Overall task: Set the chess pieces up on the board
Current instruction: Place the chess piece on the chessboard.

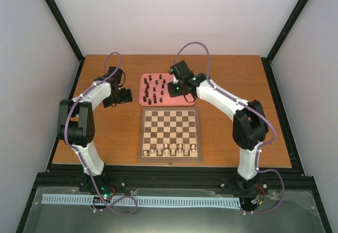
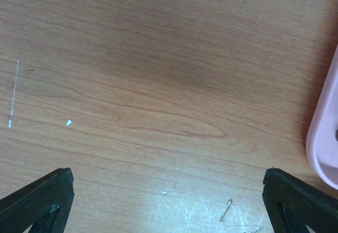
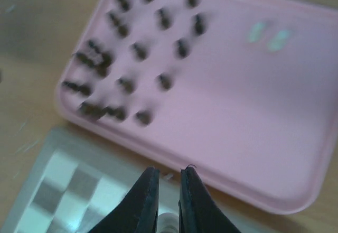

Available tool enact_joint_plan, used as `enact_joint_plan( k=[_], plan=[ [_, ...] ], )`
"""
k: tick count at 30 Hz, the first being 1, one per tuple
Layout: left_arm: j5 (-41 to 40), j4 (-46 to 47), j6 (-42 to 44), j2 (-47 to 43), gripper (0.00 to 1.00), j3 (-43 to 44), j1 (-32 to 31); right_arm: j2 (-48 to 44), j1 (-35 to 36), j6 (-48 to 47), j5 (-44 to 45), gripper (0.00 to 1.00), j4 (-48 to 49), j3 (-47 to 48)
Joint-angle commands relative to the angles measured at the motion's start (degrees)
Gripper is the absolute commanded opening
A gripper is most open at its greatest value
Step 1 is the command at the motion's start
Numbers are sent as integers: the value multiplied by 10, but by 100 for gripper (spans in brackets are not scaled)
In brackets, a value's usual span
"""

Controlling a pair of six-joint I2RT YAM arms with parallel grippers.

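The board (image 1: 170, 134) lies at the table's middle, and several cream-white chess pieces (image 1: 171, 149) stand on its two nearest rows. Several dark brown pieces (image 1: 153, 89) stand in the left half of a pink tray (image 1: 182, 102) just beyond the board. My right gripper (image 1: 174, 89) hovers over the tray's near edge. In the right wrist view its fingers (image 3: 169, 172) are shut on a cream-white piece (image 3: 168, 223), with the board's far corner (image 3: 68, 185) and the blurred dark pieces (image 3: 137, 50) below. My left gripper (image 1: 124, 96) is open over bare wood (image 2: 168, 174).
The pink tray's left rim (image 2: 325, 138) shows at the right edge of the left wrist view. The right half of the tray (image 3: 237, 111) holds two pale pieces. Black frame posts stand at the table's back corners.
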Motion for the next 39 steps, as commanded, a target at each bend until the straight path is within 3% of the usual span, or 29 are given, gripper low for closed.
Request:
enact_joint_plan(
  k=[1, 7, 14, 39],
  plan=[
    [-5, 0, 7, -16, 100, 15, -2, -71, 51, 30, -13, 11, 48, -96],
    [-7, 7, 6, -36, 100, -3, -2, -108, 134, 53, 0, 11, 91, -197],
    [-10, 9, 6, -51, 100, -8, -2, -101, 228, 56, 33, 11, 102, -227],
    [-2, 16, 2, -60, 100, -14, -2, -121, 321, 98, 40, 11, 72, -280]
  ],
)
